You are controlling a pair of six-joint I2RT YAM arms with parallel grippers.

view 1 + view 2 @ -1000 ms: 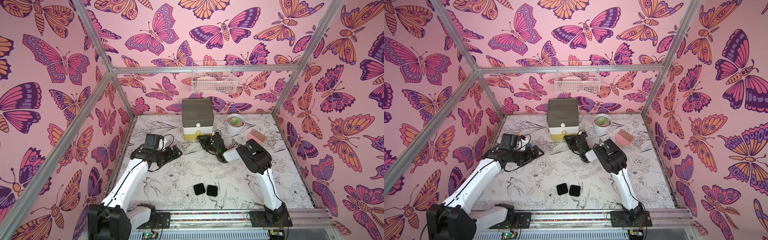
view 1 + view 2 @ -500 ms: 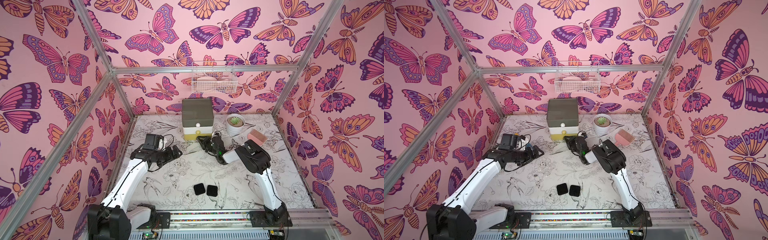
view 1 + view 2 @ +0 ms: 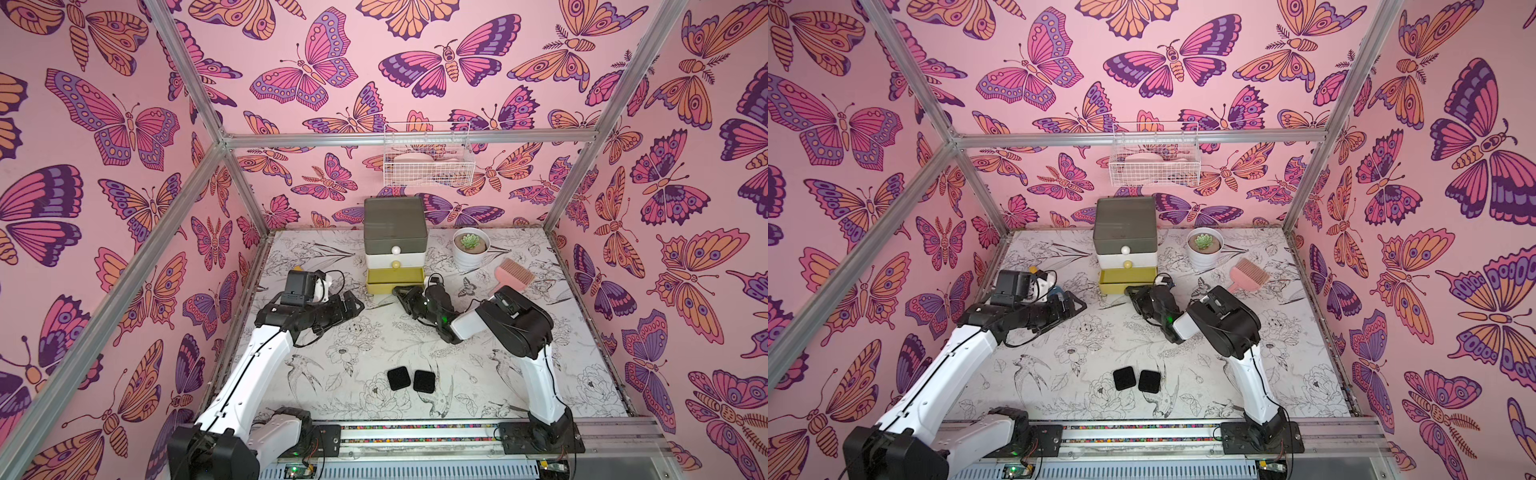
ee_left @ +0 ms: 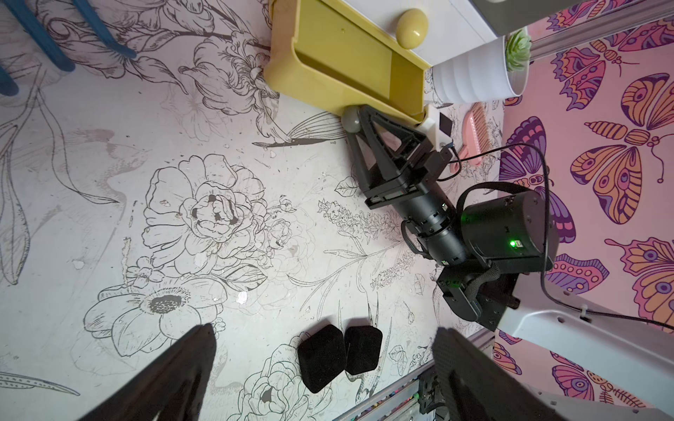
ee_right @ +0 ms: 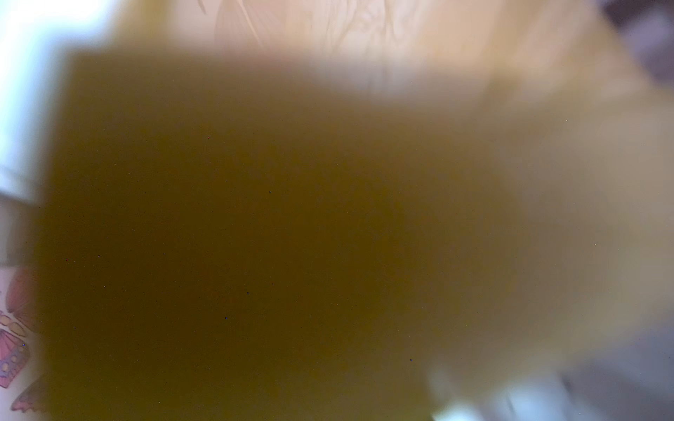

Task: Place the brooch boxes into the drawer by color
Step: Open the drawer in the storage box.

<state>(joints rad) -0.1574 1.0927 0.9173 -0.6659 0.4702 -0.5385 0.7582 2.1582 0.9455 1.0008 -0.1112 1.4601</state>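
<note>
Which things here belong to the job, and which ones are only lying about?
Job: two black boxes; chest; open yellow drawer; its grey knob, held by the right fingers.
Lying about: potted plant; pink brush; wire basket on the wall.

Tabletop [image 3: 582, 374]: white covering, printed with black line-drawn flowers and birds. At far centre stood a three-tier drawer chest [image 3: 395, 237], its yellow bottom tier drawn out. To its right stood a white pot [image 3: 469, 255] with a succulent. A pink brush [image 3: 514, 276] lay nearer and further right. Near centre lay the left black brooch box [image 3: 399, 377] and the right black brooch box [image 3: 424, 381], side by side.
</note>
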